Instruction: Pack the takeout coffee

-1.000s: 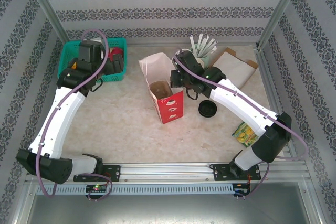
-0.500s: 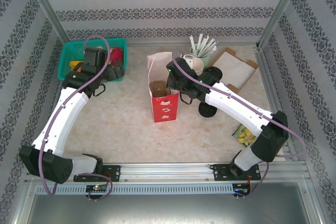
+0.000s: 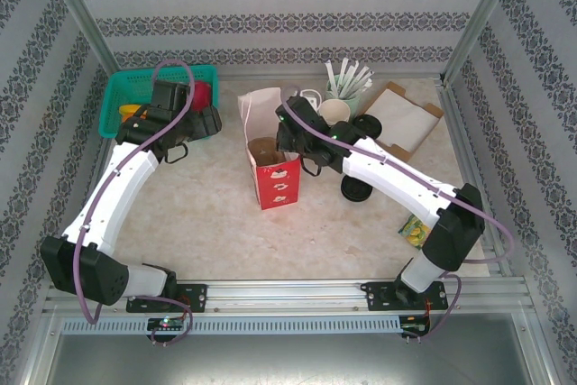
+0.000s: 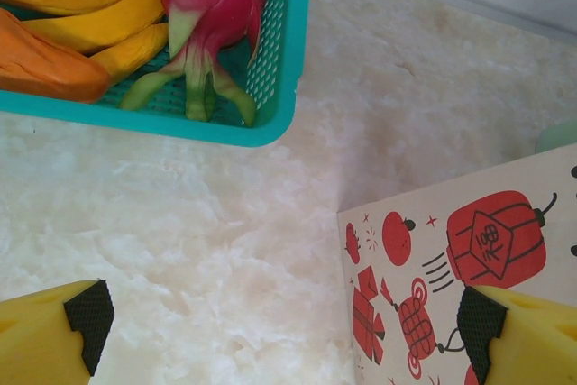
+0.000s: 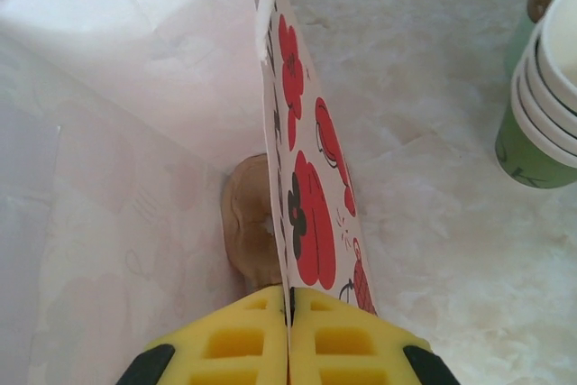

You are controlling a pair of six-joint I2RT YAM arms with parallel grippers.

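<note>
At the table's (image 3: 207,214) middle, upright red-printed paper bag (image 3: 273,182), thin wall pinched flat between the right jaws' yellow foam pads (image 5: 234,340). Left jaws spread wide over pale marbled top near the teal mesh basket (image 4: 279,87). Takeout coffee uncertain: perhaps the round black lid (image 3: 365,123) right of the bag, clear of both jaws.

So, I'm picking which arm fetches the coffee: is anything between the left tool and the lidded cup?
Yes. The upright paper bag stands between the open left tool and the lidded cup, with the right tool shut on its wall.
</note>
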